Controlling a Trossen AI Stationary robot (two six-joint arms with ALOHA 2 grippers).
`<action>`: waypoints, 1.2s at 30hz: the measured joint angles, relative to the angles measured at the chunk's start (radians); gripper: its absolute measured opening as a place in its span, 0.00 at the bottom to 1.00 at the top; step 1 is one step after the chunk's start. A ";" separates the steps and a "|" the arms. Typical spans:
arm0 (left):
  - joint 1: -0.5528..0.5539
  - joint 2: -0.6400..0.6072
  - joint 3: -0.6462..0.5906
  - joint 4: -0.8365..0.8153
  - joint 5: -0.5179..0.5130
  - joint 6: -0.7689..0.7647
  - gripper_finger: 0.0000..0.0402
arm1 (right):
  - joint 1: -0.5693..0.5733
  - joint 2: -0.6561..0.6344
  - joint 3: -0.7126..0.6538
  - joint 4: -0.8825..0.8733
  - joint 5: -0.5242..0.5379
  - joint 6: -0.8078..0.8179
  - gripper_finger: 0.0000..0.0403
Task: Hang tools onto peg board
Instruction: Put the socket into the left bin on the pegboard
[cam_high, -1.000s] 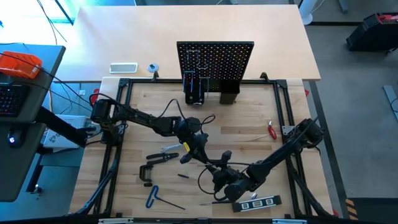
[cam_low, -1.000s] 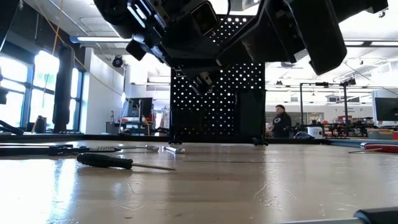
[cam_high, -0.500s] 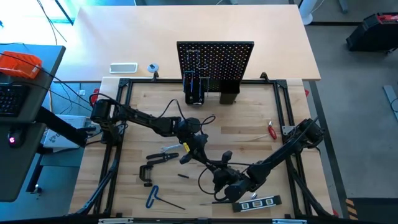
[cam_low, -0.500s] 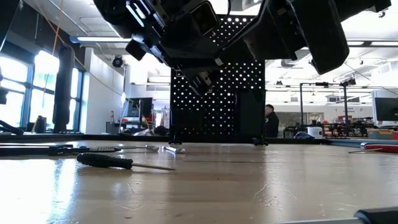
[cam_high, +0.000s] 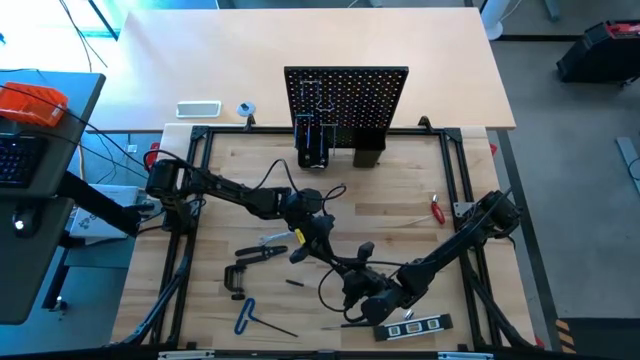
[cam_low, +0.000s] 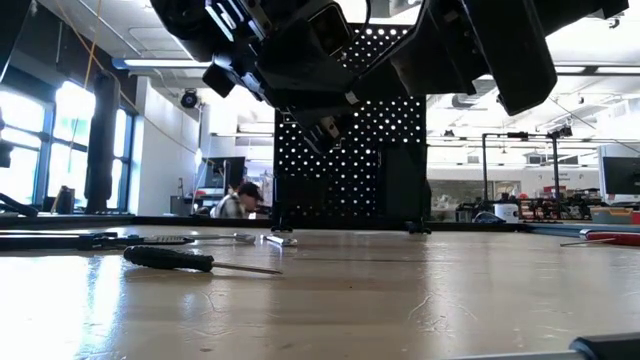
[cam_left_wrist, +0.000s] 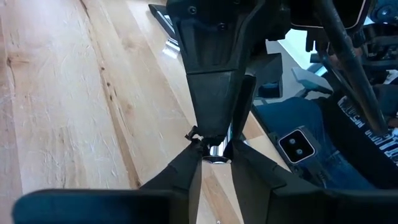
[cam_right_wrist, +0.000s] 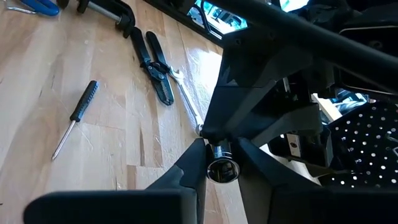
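Observation:
My two grippers meet over the middle of the table, tip to tip. Between them is a small silver tool (cam_right_wrist: 222, 169) with a round, ring-like end. My left gripper (cam_left_wrist: 216, 155) and my right gripper (cam_right_wrist: 222, 163) each have their fingers on either side of it. In the high view they meet near the tool (cam_high: 330, 261). The peg board (cam_high: 345, 100) stands upright at the far edge, with holder boxes (cam_high: 312, 145) at its base. On the table lie pliers (cam_high: 262, 254), a C-clamp (cam_high: 235, 280), a screwdriver (cam_right_wrist: 74, 118), a blue hex key (cam_high: 245, 315) and a level (cam_high: 412, 325). My left gripper has the silver tool's end (cam_left_wrist: 216, 151) between its two fingertips. The tool is clear of the table. Whether the pads still press on it cannot be told. My right gripper pinches the tool's round end (cam_right_wrist: 222, 171) between its two fingers, coming at it nearly level from the table's right and near side. The tool is in the air between the two grippers.
A silver wrench (cam_right_wrist: 186, 102) lies beside the pliers. A red-handled tool (cam_high: 437, 210) lies toward the right edge. A black frame (cam_high: 200, 200) borders the wooden top. A person (cam_low: 240, 200) shows in the room behind the peg board.

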 joint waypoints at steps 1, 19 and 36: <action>0.000 0.000 0.000 0.000 0.000 0.000 0.18 | 0.000 0.000 0.000 0.000 0.000 0.005 0.14; 0.024 -0.195 0.000 -0.318 -0.097 0.138 0.19 | -0.034 0.000 0.000 0.002 -0.032 0.065 0.14; -0.014 -0.549 -0.072 -0.753 -0.485 0.213 0.19 | -0.198 0.000 0.000 0.072 -0.157 0.054 0.14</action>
